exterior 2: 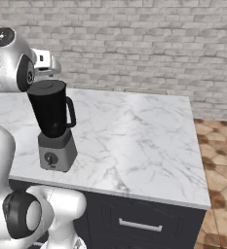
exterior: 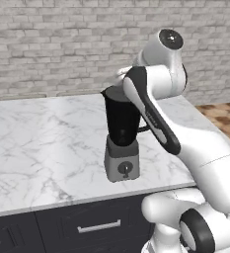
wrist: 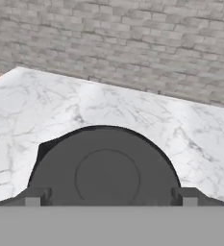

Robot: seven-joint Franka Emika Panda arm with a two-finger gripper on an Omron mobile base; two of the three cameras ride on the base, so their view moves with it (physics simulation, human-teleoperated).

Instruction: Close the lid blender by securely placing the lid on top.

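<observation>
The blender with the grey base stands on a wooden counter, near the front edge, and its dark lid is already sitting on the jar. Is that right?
Not quite: the counter is white marble, not wood, as the right base view shows. The rest holds: the blender stands near the front edge, and the hand view shows the lid on the jar.

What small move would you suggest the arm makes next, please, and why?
Probably lift the claw straight up and away: the flat round dark grey lid already appears seated on the tall black blender jar, and the fingertips stand wide apart at its sides.

Blender (exterior 2: 54, 127) with lid (exterior 2: 47, 86) on, near counter (exterior 2: 134, 141) edge
</observation>
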